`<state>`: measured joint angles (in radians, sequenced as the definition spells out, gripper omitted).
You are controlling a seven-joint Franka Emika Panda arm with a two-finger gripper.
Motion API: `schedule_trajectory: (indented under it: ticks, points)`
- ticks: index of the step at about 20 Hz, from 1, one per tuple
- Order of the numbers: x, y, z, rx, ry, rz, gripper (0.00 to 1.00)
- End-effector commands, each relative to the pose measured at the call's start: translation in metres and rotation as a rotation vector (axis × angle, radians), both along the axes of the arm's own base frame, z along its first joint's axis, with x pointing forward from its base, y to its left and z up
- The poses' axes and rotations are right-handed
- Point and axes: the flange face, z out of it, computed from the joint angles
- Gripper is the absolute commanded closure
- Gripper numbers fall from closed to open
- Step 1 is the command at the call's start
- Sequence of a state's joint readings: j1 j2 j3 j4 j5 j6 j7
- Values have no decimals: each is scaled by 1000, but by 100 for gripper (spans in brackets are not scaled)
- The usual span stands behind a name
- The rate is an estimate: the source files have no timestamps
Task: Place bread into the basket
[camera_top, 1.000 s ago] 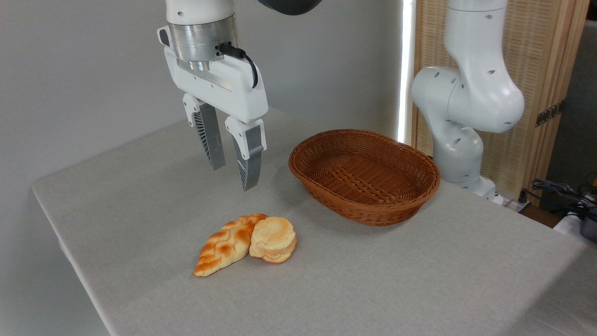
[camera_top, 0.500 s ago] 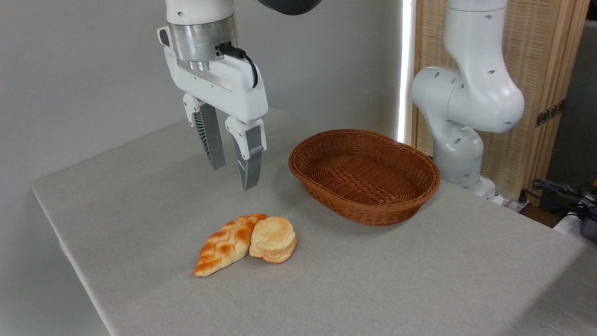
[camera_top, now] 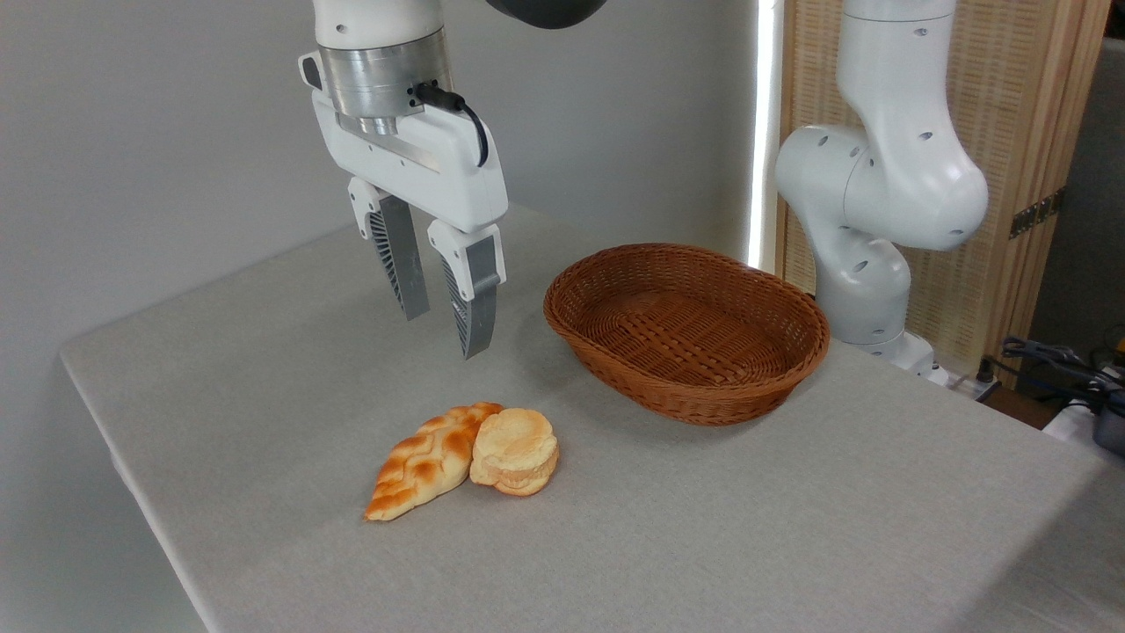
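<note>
Bread [camera_top: 428, 461] lies flat on the grey table [camera_top: 791, 527] toward the front left, a braided golden-orange loaf with darker brown stripes, its tapered end pointing at the near left edge. Its upper right end touches a pale round bun [camera_top: 515, 462] that sits just beside it. I can read no brand, label or writing anywhere on my feed; the white gripper housing and arm links look plain.

From my seat I see the gripper [camera_top: 444, 337] hanging in the air above and behind the loaf, well clear of it and of the cloth. Its two grey ribbed fingers [camera_top: 402, 264] point down with a wide gap between the tips, parted and empty, touching nothing. A black cable plugs into the silver wrist flange above.

Right of the gripper stands the basket [camera_top: 685, 330], reddish-brown wicker, oval, with a flared rim, nothing inside it. It stands apart from the loaf and bun. The arm's white base [camera_top: 866, 264] rises behind the basket, before a slatted wooden screen [camera_top: 1019, 105].
</note>
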<state>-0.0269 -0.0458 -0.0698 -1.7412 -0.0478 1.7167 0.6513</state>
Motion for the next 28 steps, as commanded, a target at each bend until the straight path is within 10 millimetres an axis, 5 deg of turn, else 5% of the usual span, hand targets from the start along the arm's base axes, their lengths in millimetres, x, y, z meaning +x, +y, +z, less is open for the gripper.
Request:
schedule_trajectory:
  ticks: [1,22,28]
  points:
    - [-2,-1,5,-18,1,1,0]
    - [-2,-15,-2,-22,14,-24,0]
    - [11,-23,-44,-47,-40,-26,0]
